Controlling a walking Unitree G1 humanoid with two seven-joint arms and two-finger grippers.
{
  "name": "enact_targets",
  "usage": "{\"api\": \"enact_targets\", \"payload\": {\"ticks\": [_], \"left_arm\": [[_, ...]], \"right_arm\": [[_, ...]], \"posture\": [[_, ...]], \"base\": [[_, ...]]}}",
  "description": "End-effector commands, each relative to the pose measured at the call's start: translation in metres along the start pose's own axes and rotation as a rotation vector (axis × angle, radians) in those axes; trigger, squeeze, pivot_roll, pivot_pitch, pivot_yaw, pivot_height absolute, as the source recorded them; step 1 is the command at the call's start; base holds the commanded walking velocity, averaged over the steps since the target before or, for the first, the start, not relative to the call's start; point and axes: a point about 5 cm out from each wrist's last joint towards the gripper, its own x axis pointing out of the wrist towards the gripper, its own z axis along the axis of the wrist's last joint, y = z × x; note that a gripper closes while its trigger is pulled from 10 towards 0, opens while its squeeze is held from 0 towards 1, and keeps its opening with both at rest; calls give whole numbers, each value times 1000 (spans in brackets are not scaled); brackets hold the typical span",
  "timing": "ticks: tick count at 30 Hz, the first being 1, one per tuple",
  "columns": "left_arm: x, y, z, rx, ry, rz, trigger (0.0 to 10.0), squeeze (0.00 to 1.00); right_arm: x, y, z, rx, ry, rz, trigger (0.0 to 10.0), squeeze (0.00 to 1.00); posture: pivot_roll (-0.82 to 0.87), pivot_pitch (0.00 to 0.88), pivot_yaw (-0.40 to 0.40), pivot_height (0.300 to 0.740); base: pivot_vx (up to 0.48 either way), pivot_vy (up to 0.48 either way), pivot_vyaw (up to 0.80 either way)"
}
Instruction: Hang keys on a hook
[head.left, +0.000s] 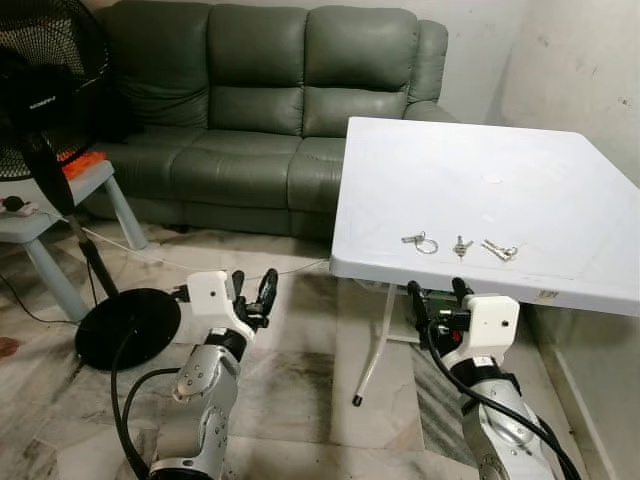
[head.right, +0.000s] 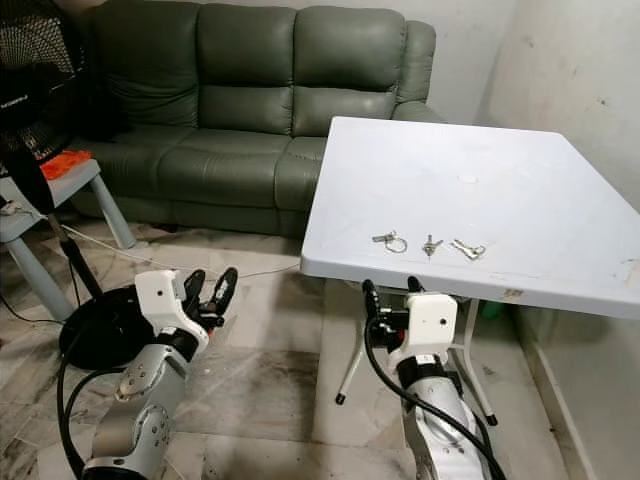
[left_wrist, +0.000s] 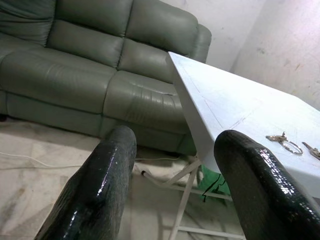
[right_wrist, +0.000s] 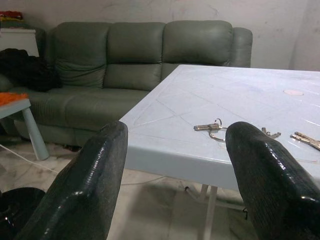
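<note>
Three sets of keys lie in a row near the front edge of the white folding table (head.left: 520, 180): keys on a ring (head.left: 420, 241) at the left, a small key (head.left: 461, 246) in the middle, and a pair of keys (head.left: 499, 250) at the right. My right gripper (head.left: 434, 292) is open, raised above table height in front of the table edge, in line with the ringed keys (right_wrist: 212, 128). My left gripper (head.left: 252, 290) is open too, held a little above table height, left of the table. From the left wrist view the ringed keys (left_wrist: 284, 142) lie off to the side on the tabletop.
A dark green sofa (head.left: 260, 90) stands behind the table. A black standing fan (head.left: 50, 90) with a round base (head.left: 128, 325) and a small grey table (head.left: 55, 200) are at the left. A cable (head.left: 160, 260) runs across the marble floor. A wall is at the right.
</note>
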Motion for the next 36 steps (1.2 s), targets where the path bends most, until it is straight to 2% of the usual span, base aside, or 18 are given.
{"api": "enact_targets", "payload": {"ticks": [1, 36], "left_arm": [[2, -2, 2, 2, 0, -10, 10000, 0], [5, -6, 3, -6, 2, -21, 10000, 0]], "right_arm": [[-1, -1, 2, 4, -3, -1, 10000, 0], [0, -1, 3, 9, -4, -5, 10000, 0]], "posture": [[-75, 0, -23, 740], [-77, 0, -24, 740]], "base": [[0, 0, 0], [288, 0, 0]]}}
